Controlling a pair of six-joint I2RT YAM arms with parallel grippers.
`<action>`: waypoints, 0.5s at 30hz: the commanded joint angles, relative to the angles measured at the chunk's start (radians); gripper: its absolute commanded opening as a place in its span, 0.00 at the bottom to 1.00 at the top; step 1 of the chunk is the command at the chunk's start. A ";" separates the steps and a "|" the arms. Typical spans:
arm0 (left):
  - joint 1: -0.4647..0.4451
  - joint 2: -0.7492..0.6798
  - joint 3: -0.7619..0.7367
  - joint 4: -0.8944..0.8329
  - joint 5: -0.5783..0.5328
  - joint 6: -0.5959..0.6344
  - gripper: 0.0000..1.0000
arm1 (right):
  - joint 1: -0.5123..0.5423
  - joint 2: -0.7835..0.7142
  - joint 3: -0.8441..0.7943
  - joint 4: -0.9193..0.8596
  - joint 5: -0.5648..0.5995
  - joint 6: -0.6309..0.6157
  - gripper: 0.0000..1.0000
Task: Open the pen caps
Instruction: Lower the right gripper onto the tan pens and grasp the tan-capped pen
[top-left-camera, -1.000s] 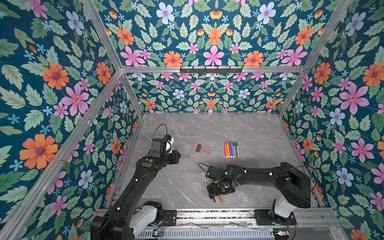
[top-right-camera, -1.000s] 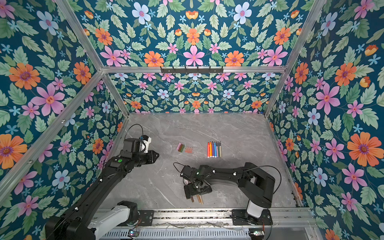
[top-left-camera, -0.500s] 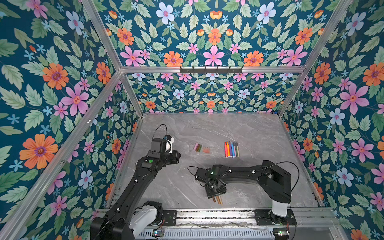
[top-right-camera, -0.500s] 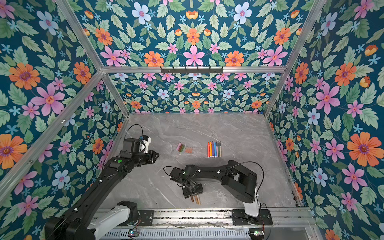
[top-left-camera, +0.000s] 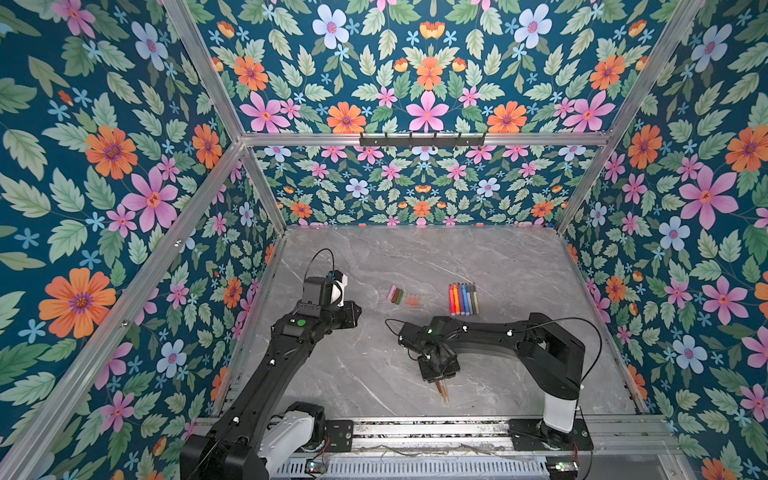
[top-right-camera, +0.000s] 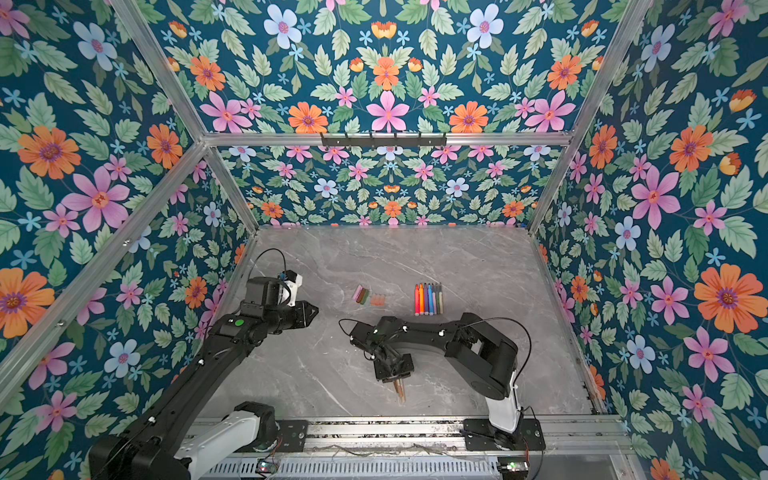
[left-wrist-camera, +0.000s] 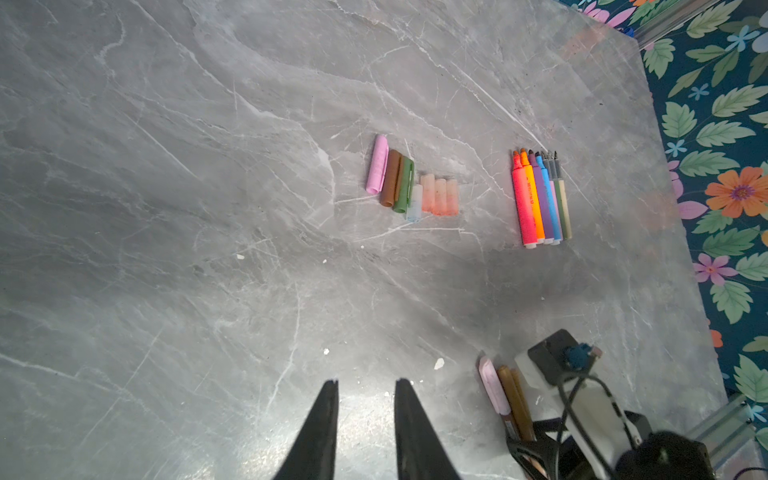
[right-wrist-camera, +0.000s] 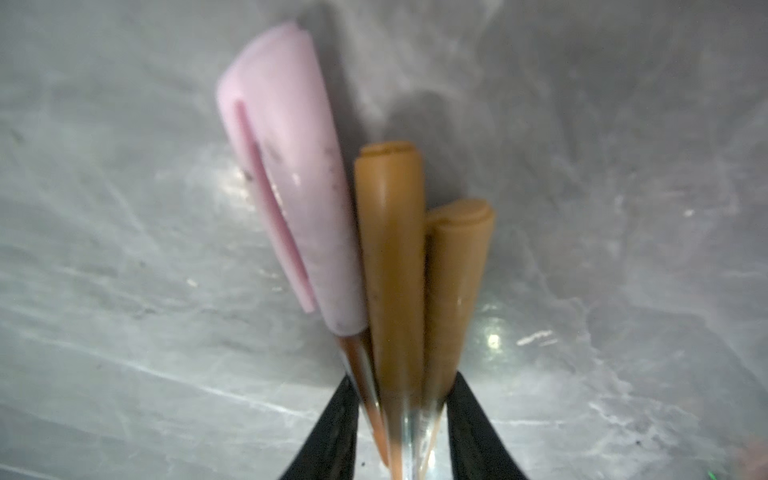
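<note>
The right fingers (right-wrist-camera: 471, 419) are closed in on three capped pens (right-wrist-camera: 390, 257), touching their thin bodies on both sides. One pen has a pink cap (right-wrist-camera: 291, 174) and two have brown caps. The caps stick out past the tips, I think so the other arm can pull one off. The pens seem to rest on the table near its front edge. The left fingers (left-wrist-camera: 320, 424) have a narrow gap and hold nothing. They hang over the table a little way off, likely ready to help. Farther back lie a row of loose caps (left-wrist-camera: 399, 178) and, apart from it, a tidy row of open pens (left-wrist-camera: 536, 199). The table (left-wrist-camera: 166, 208) is grey like marble. Flowery walls (top-left-camera: 124, 166) stand all round.
</note>
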 joint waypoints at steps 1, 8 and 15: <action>0.000 0.003 0.003 0.017 -0.003 0.009 0.27 | -0.036 0.009 0.012 -0.016 0.046 -0.073 0.36; 0.001 0.003 0.002 0.016 -0.005 0.008 0.27 | -0.150 0.063 0.086 -0.003 0.047 -0.195 0.37; 0.001 0.004 0.002 0.013 -0.014 0.009 0.27 | -0.194 0.080 0.150 0.007 -0.010 -0.263 0.56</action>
